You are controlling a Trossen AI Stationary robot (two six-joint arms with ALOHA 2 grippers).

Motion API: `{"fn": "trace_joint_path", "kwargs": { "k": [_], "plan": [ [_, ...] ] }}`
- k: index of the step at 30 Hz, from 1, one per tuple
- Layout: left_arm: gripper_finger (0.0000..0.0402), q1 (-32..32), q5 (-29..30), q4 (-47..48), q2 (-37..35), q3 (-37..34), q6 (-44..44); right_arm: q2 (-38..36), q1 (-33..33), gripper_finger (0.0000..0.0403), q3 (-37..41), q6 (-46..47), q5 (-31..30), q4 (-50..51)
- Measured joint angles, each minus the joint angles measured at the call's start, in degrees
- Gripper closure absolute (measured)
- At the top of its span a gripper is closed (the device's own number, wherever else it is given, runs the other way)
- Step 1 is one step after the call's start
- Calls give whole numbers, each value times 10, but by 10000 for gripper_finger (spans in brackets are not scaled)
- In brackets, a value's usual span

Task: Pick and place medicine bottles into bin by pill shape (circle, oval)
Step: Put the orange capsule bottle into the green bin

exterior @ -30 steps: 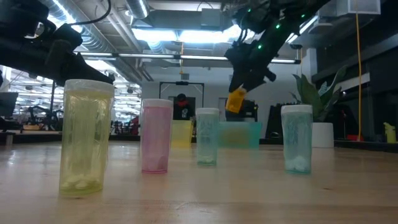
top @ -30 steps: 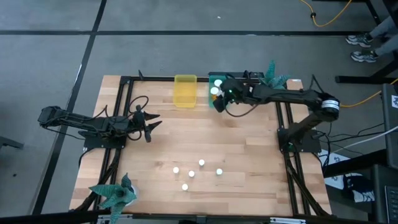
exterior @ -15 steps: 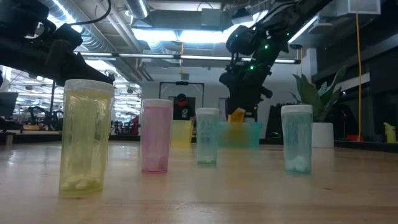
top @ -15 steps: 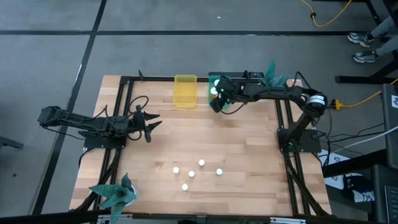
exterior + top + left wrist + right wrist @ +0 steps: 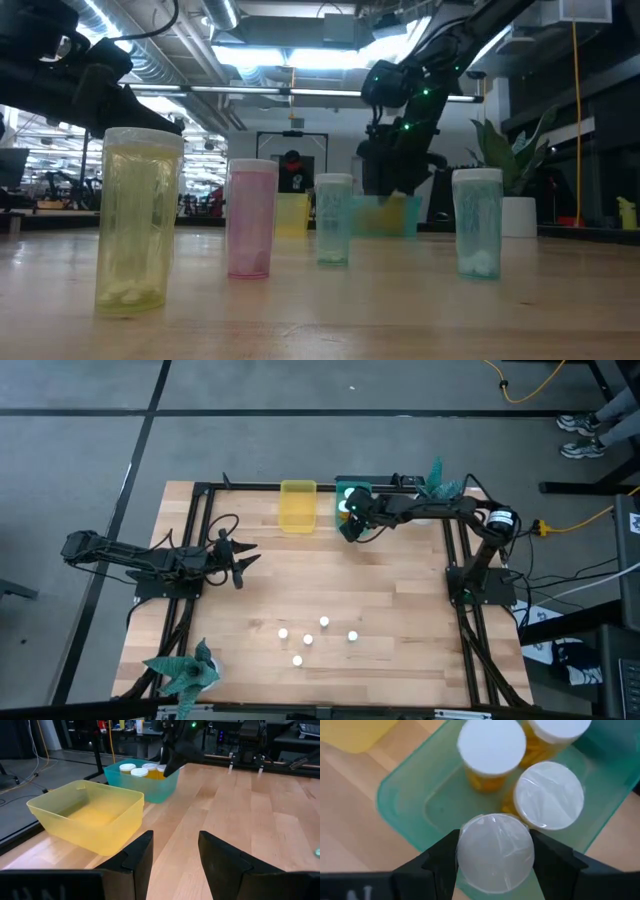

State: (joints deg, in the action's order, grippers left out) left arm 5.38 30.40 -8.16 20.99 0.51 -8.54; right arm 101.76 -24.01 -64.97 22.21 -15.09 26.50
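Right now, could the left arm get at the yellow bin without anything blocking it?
Probably yes. The left gripper has open jaws and faces the yellow bin across bare wood, with nothing between them. The right gripper is busy over the teal bin beside it, so keep to the yellow bin's near side.

Two dark, slender jointed arms with black cables and green indicator lights.

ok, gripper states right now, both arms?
Left gripper: open, empty, waiting at the table's left side.
Right gripper: shut on an orange bottle, lowered into the teal bin beside three others.
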Motion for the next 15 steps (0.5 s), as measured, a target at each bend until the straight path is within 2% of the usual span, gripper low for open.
{"fn": "trace_joint_path", "kwargs": {
  "k": [11, 15],
  "plan": [
    [252, 0, 0, 0, 0, 0, 0, 5, 0, 187, 0, 2, -13, -4],
    [252, 0, 0, 0, 0, 0, 0, 5, 0, 170, 0, 2, -13, -5]
  ]
}}
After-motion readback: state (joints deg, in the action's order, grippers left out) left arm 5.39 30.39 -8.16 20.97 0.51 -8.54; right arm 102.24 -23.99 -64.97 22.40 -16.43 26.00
